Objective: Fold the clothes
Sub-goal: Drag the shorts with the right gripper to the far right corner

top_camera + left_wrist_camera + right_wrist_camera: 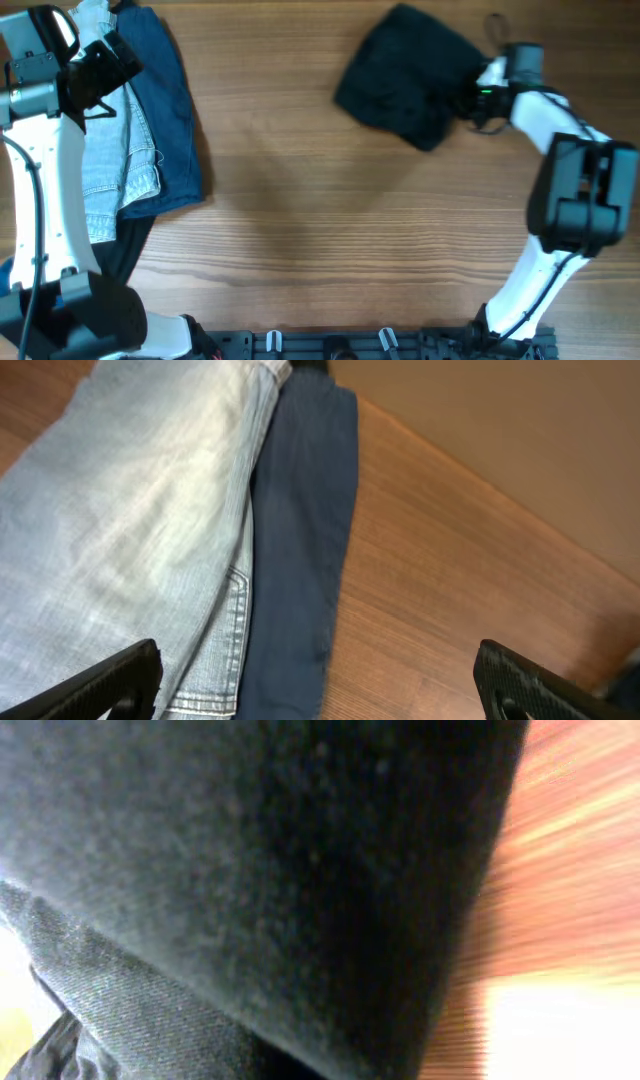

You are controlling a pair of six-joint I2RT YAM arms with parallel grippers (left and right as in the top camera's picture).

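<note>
A crumpled black garment point(405, 80) lies just right of centre at the back of the wooden table. My right gripper point(472, 100) is at its right edge. In the right wrist view the black cloth point(250, 850) fills the frame and hides the fingers, so it seems gripped. A pile lies at the far left: light-blue jeans point(110, 150) on top of a dark-blue garment point(175, 110). My left gripper point(105, 65) hovers over the pile's top, open and empty. In the left wrist view its fingertips point(320, 680) straddle the light jeans point(130, 530) and the dark-blue cloth point(300, 540).
A black cloth point(135, 245) sticks out from under the pile towards the front left. Bare wooden tabletop point(330, 220) spans the middle. The arm bases stand along the front edge point(330, 345).
</note>
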